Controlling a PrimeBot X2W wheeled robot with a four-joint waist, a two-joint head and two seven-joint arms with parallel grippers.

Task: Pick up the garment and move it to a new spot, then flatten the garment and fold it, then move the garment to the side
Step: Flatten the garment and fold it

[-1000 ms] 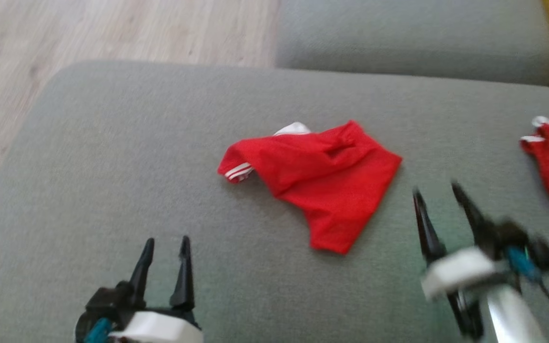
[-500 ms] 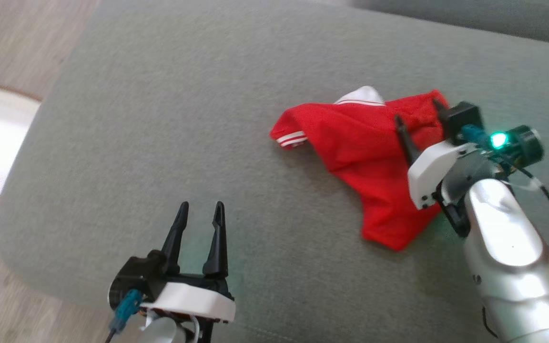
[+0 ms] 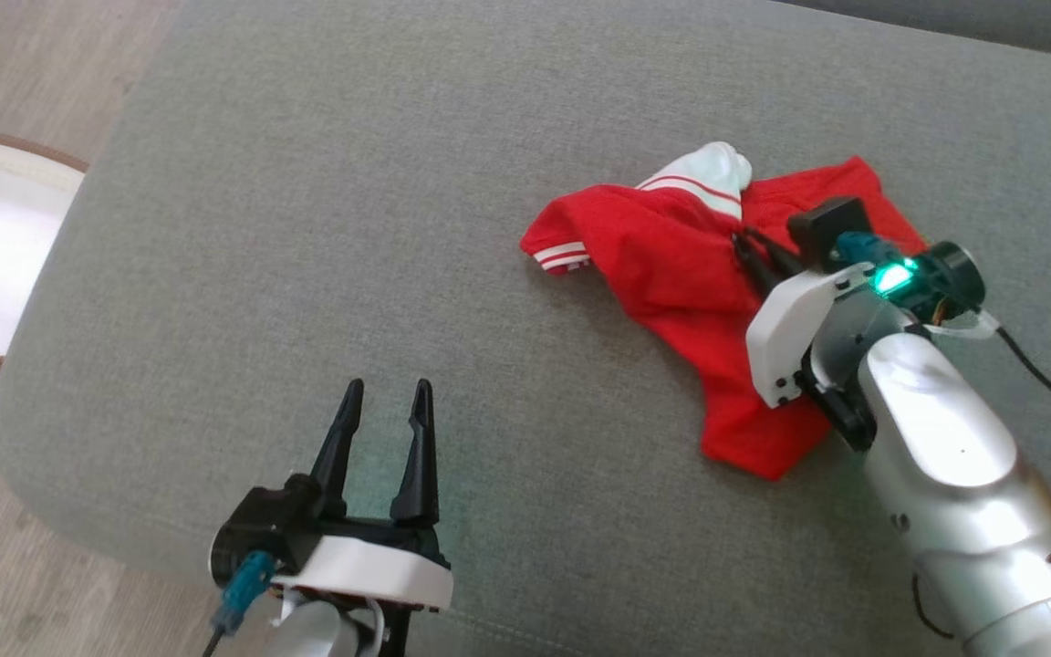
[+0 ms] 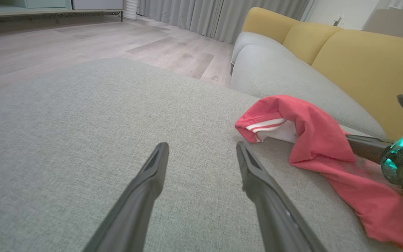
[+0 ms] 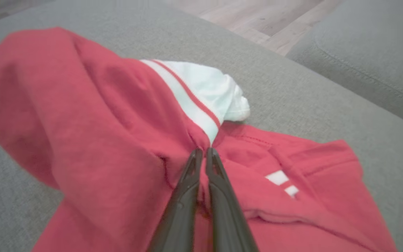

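**Inspection: one garment, gripped on the cushion**

One crumpled red fabric garment with white striped trim [image 3: 671, 274] is recorded, lying right of centre on the grey woven seat cushion [image 3: 352, 182]. A raised fold beside its white cuff is pinched by the right gripper [image 3: 741, 242], whose two dark fingers are pressed together on the cloth. The silver right forearm is angled up from the lower right, across the garment's lower part. The left gripper [image 3: 389, 388] is held low near the cushion's front edge, well apart from the garment, fingers spread. One white, brown-rimmed container [image 3: 33, 153] is noted on the wooden floor [image 3: 33, 55]; its contents cannot be told.
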